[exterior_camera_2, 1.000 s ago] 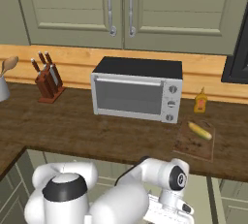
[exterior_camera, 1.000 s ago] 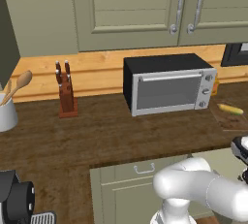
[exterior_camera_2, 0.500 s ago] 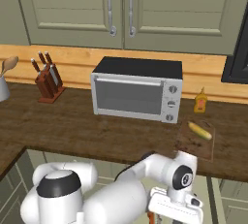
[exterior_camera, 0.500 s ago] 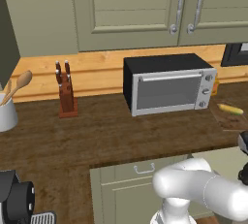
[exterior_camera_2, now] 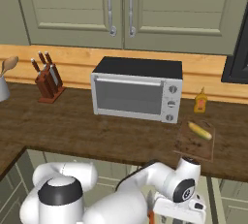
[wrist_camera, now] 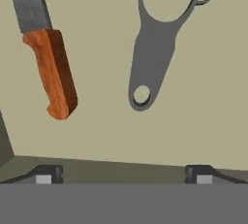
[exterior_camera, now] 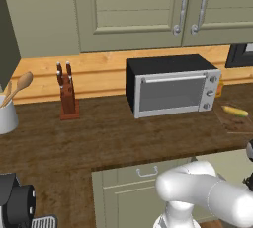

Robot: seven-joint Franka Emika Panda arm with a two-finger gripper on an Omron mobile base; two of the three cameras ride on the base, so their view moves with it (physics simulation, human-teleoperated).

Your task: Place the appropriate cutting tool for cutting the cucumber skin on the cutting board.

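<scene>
Since second ago, we see arm sink lower at bottom of right base view; desk things unmoved. Tool wide open, holding nothing, tips apart at bottom of hand view. Cutting tool lies just beyond tips, flat on pale surface, ring end toward us, untouched. Brown-handled knife beside it, apart, open gap between. Farther off on desk: cucumber on cutting board, toaster oven beside, knife block well apart.
</scene>
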